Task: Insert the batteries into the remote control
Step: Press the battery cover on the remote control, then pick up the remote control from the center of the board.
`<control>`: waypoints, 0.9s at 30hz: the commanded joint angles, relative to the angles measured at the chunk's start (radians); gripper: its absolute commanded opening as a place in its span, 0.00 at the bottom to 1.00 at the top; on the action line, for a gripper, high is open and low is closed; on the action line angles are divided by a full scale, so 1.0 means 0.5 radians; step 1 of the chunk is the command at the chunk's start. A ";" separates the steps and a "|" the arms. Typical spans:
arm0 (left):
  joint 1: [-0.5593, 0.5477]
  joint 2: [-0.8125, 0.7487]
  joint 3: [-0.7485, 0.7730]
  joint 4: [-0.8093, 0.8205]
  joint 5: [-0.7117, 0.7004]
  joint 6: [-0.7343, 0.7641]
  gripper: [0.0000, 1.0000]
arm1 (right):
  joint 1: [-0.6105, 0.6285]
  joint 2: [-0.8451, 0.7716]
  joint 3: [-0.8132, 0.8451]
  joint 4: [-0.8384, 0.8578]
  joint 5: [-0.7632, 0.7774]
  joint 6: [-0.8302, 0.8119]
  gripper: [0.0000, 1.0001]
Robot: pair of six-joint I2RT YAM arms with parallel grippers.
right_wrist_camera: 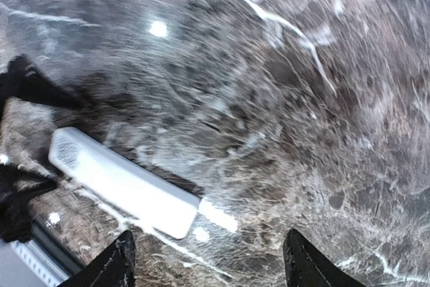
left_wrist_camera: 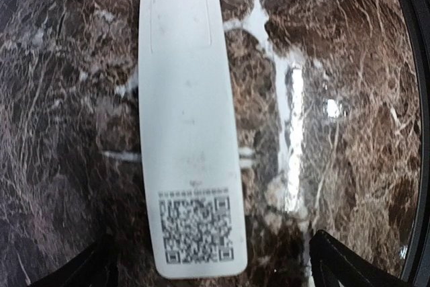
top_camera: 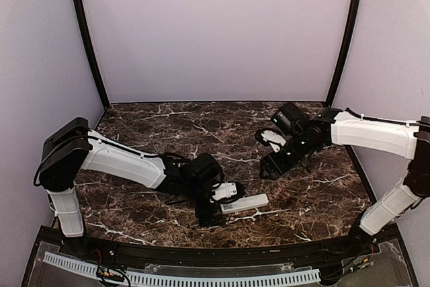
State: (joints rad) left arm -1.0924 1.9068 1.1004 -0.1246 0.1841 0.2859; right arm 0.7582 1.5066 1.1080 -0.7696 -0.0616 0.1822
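The remote control (left_wrist_camera: 188, 132) lies face down on the dark marble, showing a plain white back with a QR code at its near end and a cover outline at the far end. It also shows in the top view (top_camera: 245, 202) and the right wrist view (right_wrist_camera: 124, 183). My left gripper (left_wrist_camera: 215, 270) is open, and the remote's QR end lies between its fingers without touching them; it shows in the top view (top_camera: 216, 214) too. My right gripper (right_wrist_camera: 209, 263) is open and empty, hovering over bare marble to the right of the remote (top_camera: 269, 168). I can make out no batteries in any view.
The marble table (top_camera: 134, 199) has a raised black rim along its near edge (top_camera: 201, 250). Purple walls close in the back and sides. My left arm (top_camera: 127, 162) lies low across the front left.
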 commanded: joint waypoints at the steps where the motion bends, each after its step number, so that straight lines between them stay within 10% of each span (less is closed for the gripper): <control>1: 0.013 -0.245 -0.050 -0.488 -0.065 0.016 0.99 | 0.008 -0.138 0.021 0.195 -0.478 -0.638 0.76; 13: 0.273 -1.126 -0.216 -0.278 -0.475 -0.464 0.99 | 0.352 0.267 -0.021 0.464 -0.606 -1.452 0.77; 27: 0.454 -1.168 -0.343 -0.230 -0.776 -0.726 0.99 | 0.554 0.798 0.163 0.443 -0.184 -1.546 0.66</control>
State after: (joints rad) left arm -0.8719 1.3315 0.9554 -0.2409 -0.1772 -0.0410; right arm 1.0126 1.8652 1.1656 -0.5346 -0.2035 -0.5888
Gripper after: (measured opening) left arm 0.989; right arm 0.706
